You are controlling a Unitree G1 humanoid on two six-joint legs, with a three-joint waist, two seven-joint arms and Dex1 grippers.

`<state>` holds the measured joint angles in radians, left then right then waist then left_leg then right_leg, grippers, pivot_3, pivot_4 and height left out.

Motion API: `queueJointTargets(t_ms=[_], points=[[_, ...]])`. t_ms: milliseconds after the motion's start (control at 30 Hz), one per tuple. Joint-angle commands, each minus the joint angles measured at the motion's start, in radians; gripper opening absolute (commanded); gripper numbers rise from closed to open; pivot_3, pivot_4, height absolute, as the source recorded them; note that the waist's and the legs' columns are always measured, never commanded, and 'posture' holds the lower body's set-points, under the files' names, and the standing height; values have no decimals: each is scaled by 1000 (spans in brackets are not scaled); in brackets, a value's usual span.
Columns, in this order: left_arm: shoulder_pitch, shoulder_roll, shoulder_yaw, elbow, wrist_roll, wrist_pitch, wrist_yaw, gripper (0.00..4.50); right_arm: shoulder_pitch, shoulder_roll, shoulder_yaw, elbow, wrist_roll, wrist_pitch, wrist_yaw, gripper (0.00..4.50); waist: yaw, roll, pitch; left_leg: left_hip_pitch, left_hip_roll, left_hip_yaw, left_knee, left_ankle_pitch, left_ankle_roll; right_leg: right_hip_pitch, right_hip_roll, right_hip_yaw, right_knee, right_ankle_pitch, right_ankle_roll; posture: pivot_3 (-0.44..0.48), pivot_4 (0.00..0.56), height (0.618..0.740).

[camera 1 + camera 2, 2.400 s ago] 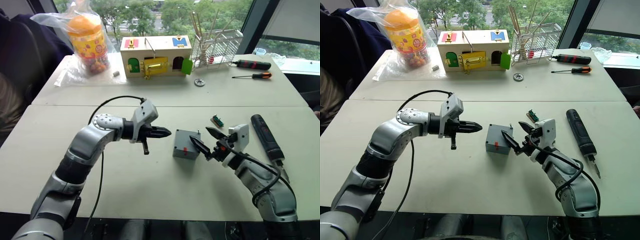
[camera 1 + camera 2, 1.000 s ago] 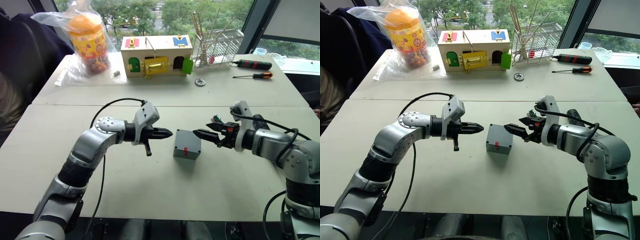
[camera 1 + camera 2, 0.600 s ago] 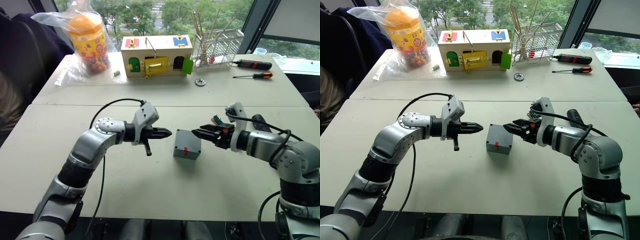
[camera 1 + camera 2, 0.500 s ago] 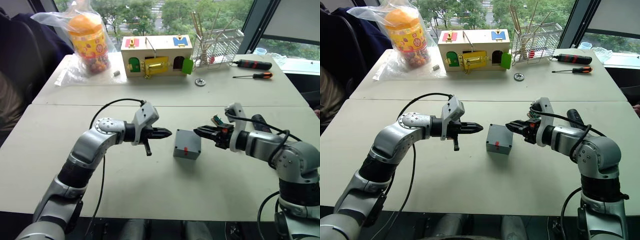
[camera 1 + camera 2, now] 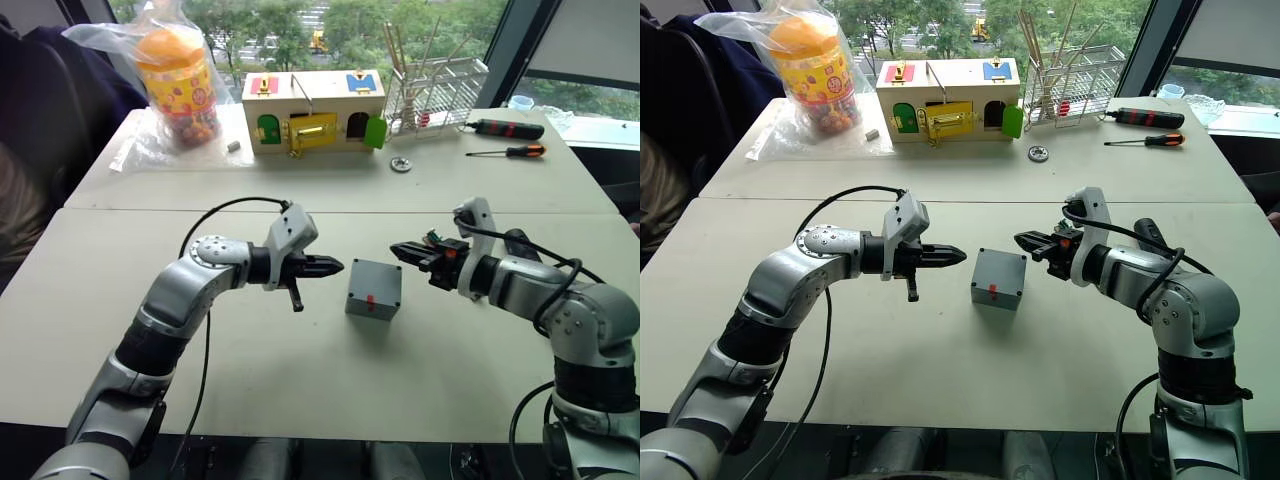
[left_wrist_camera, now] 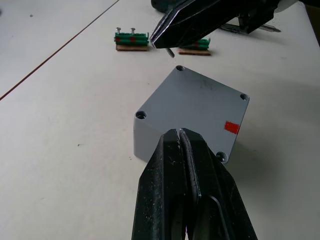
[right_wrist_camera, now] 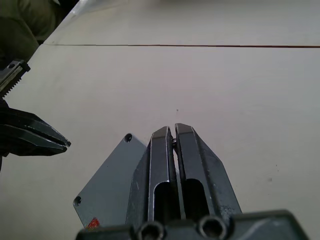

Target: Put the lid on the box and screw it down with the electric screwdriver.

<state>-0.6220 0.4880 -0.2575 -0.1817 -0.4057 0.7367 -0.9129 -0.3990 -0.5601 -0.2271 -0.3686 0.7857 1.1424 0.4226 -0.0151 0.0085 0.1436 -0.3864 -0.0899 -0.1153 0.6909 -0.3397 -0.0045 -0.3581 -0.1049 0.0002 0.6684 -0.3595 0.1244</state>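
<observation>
The grey box point(image 5: 373, 290) sits mid-table. A flat face with corner screw holes and a small red mark, the lid point(image 6: 200, 105), looks seated on it. My left gripper point(image 5: 338, 266) hovers shut and empty just left of the box, pointing at it. Above the box's far right corner is my right gripper point(image 5: 396, 249), shut. A thin metal pin like a small screw point(image 6: 170, 52) pokes out below its tips. The black electric screwdriver point(image 5: 1146, 232) lies on the table behind my right forearm, mostly hidden.
Two green screw holders point(image 6: 132, 40) lie just beyond the box. On the far table stand a wooden box with coloured doors point(image 5: 312, 110), a bagged candy jar point(image 5: 178, 85), a wire rack point(image 5: 435, 90), two hand screwdrivers point(image 5: 505, 128) and a round metal part point(image 5: 400, 165).
My right gripper went from open to shut beside the box's far right corner, then lifted slightly up and away. My left arm and the box stayed put.
</observation>
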Motion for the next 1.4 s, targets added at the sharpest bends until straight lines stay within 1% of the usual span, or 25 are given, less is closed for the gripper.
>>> queueJointTargets(t_ms=[33, 167, 267, 433, 633, 1400], points=[[-6, -2, 20, -32, -14, -6, -4, 0, 22, 22, -41, -58, 18, -45, -13, 54, -1, 0, 0, 0, 0, 0, 0, 0, 0, 0, 0, 0, 0, 0, 0, 0, 150, 740], [-16, 3, 19, -17, -12, -10, -17, 0, 114, 131, -103, -104, 39, -154, -51, 54, 0, 0, 0, 0, 0, -1, 1, 0, 0, 0, 0, 0, 0, 0, 0, 0, 150, 740], [-29, 5, 14, -8, -9, -11, -29, 0, 173, 202, -115, -109, 49, -217, -63, 54, -1, 0, 0, 0, 0, -1, 1, 0, 0, 0, 0, 0, 1, 0, 0, 0, 150, 740], [-49, 8, 12, 4, -4, -9, -45, 0, 234, 257, -100, -102, 40, -292, -69, 54, -2, 0, 0, 0, 0, -1, 1, 0, 0, -1, 0, 0, 2, 0, 0, 0, 150, 740], [-60, 14, 7, 11, 0, -7, -61, 0, 256, 269, -83, -97, 39, -333, -76, 54, -3, 0, 0, 0, 0, -1, 1, 0, 0, -1, 0, 0, 3, 0, 0, 0, 150, 740], [-56, 13, 7, 5, -3, 0, -55, 0, 287, 261, -29, -18, 2, -407, -66, 54, -3, 0, 0, 0, 0, -1, 1, 0, 0, -1, 0, 0, 3, 0, 0, 0, 150, 740]])
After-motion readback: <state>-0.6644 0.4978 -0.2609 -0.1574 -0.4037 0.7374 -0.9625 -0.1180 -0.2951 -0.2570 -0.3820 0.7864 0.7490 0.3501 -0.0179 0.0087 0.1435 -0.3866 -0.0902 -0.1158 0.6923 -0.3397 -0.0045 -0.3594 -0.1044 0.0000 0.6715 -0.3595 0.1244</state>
